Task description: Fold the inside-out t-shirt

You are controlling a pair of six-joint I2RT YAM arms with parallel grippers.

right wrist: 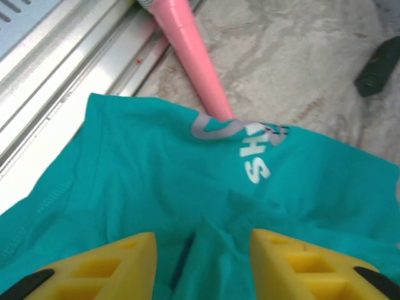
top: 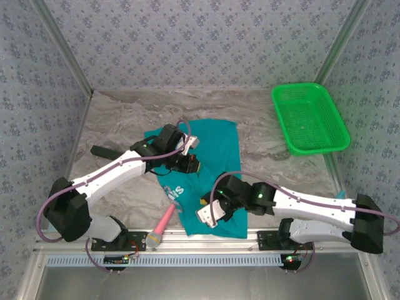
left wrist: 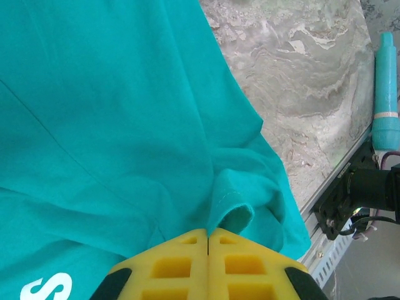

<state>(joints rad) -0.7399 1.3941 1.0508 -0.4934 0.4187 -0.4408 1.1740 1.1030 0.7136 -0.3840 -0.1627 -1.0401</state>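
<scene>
Left wrist shows the left tool [left wrist: 207,234] clamped on the t-shirt [left wrist: 112,112]; right tool [right wrist: 203,240] stands apart.

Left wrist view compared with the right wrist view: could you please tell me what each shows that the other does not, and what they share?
Left wrist, not right: the left gripper shut on a fold of the t-shirt, and a teal pen-like stick near the table edge. Right wrist, not left: the right gripper open astride a cloth ridge, a pink stick and a dark object. Both: the teal t-shirt with white lettering, the marbled table, a metal rail.
</scene>
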